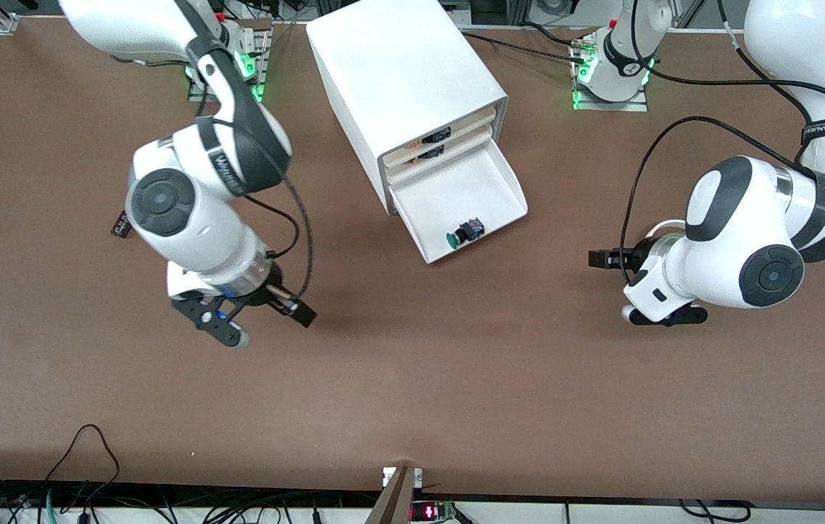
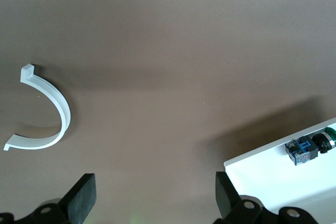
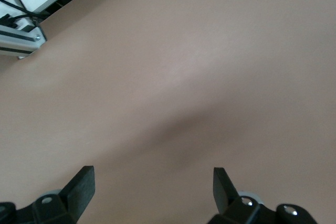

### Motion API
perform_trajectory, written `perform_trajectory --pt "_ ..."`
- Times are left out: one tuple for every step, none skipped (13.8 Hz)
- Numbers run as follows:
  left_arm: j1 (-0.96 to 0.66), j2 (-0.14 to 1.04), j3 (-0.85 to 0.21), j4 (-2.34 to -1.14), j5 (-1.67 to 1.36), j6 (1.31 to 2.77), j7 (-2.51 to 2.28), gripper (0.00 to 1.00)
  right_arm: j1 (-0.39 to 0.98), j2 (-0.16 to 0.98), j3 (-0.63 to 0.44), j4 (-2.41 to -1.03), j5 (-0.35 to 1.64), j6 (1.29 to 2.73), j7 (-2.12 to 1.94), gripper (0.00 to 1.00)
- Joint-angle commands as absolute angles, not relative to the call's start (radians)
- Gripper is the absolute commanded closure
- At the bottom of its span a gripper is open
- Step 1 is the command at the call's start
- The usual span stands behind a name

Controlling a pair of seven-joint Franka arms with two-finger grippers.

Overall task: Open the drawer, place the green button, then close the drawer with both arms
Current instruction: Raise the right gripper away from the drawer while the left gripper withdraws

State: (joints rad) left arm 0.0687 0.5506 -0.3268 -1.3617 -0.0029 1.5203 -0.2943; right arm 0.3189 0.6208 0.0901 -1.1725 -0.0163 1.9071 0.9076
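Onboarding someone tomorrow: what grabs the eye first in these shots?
The white cabinet at the table's middle, its bottom drawer pulled open with the green-capped button lying inside near the front edge. Then the two arms flanking it: the left gripper open over bare table toward its own end, the right gripper open over bare table at its end. Neither holds anything.

Upper drawers' point(image 1: 431, 144) contents too small to identify — small dark items in plain view.

Green-capped black button point(image 1: 464, 233); white drawer point(image 1: 467, 207); brown table point(image 1: 456, 364); white arms, black joint bands.
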Motion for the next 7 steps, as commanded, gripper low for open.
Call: perform_trajectory --pt "0.067 0.546 -0.328 -1.367 0.009 1.526 -0.310 0.00 0.244 0.517 0.103 -1.301 -0.005 1.896 0.720 0.00" --pt "0.067 0.546 -0.328 -1.373 0.009 1.526 -0.314 0.00 0.223 0.491 0.101 -1.333 -0.005 1.890 0.650 0.00" --pt "0.067 0.543 -0.328 -1.388 0.009 1.532 -0.336 0.00 0.210 0.464 0.092 -1.365 -0.005 1.890 0.596 0.00" --pt "0.067 0.538 -0.330 -1.399 0.009 1.554 -0.372 0.00 0.203 0.444 0.077 -1.388 -0.005 1.890 0.557 0.00" --pt "0.066 0.526 -0.339 -1.431 0.008 1.589 -0.403 0.00 0.201 0.421 0.060 -1.410 -0.005 1.887 0.505 0.00" --pt "0.069 0.508 -0.359 -1.481 0.008 1.645 -0.434 0.00 0.201 0.394 0.039 -1.440 -0.005 1.888 0.448 0.00" --pt "0.069 0.480 -0.362 -1.558 0.008 1.725 -0.472 0.00 0.201 0.373 0.019 -1.463 -0.005 1.888 0.404 0.00"
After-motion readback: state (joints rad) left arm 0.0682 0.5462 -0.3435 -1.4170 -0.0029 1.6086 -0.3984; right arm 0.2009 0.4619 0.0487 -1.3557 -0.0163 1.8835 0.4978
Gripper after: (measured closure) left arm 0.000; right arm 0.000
